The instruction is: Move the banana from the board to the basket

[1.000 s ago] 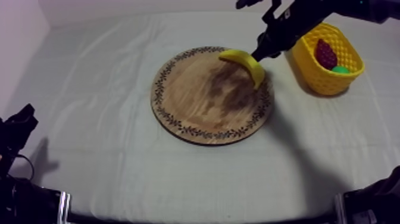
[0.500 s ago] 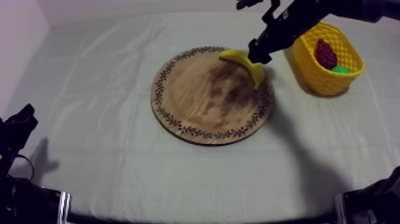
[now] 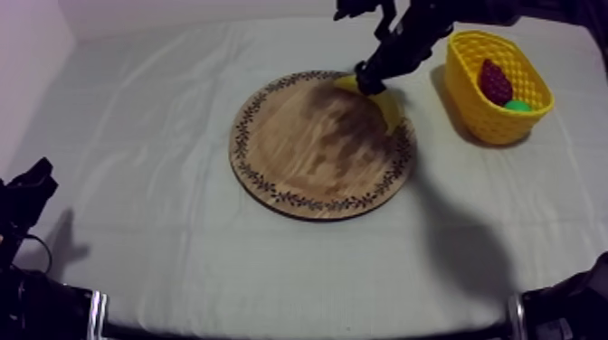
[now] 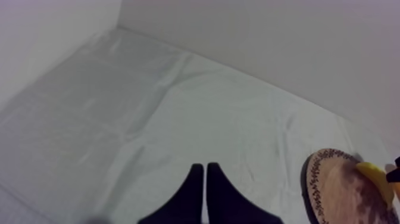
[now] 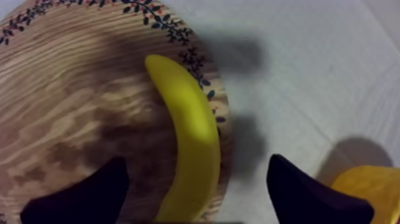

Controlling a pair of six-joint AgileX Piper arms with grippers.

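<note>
On the wooden board (image 3: pixel 308 154), at the rim nearest the yellow basket (image 3: pixel 470 95), lies the banana (image 5: pixel 190 137). It bends along the rim, one tip at the board's far edge, the other pointing toward the near side. My right gripper (image 5: pixel 196 162) hangs over it, fingers (image 5: pixel 83 190) wide apart and holding nothing, one on each side of its long body. I think it just needs to go down and squeeze. My left gripper (image 4: pixel 205 168) sits far off the board's other side, fingers together.
</note>
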